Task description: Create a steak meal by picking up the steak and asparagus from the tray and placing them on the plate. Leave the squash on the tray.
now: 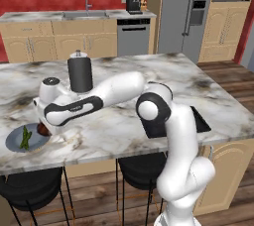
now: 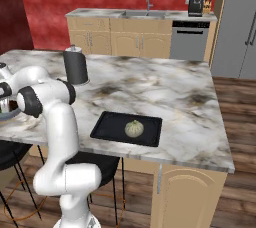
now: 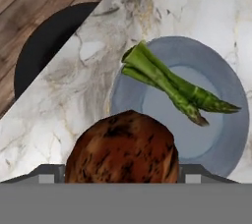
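The reddish-brown steak (image 3: pixel 123 147) sits between my fingertips (image 3: pixel 48 173), and my gripper (image 3: pixel 123 173) is shut on it just above the near rim of the grey-blue plate (image 3: pixel 224 120). The green asparagus (image 3: pixel 167 83) lies across the plate's middle. From the left base camera, the gripper (image 1: pixel 43 125) hangs over the plate (image 1: pixel 15 145) at the island's front left edge, with the steak (image 1: pixel 43 130) under the hand and the asparagus (image 1: pixel 25 138) beside it. The pale squash (image 2: pixel 134 128) rests alone on the black tray (image 2: pixel 107 127).
A black canister with a silver lid (image 1: pixel 80 74) stands on the marble island behind my forearm. Black stools (image 3: pixel 44 46) stand below the counter's front edge, right beside the plate. My own arm covers part of the tray (image 1: pixel 202 121).
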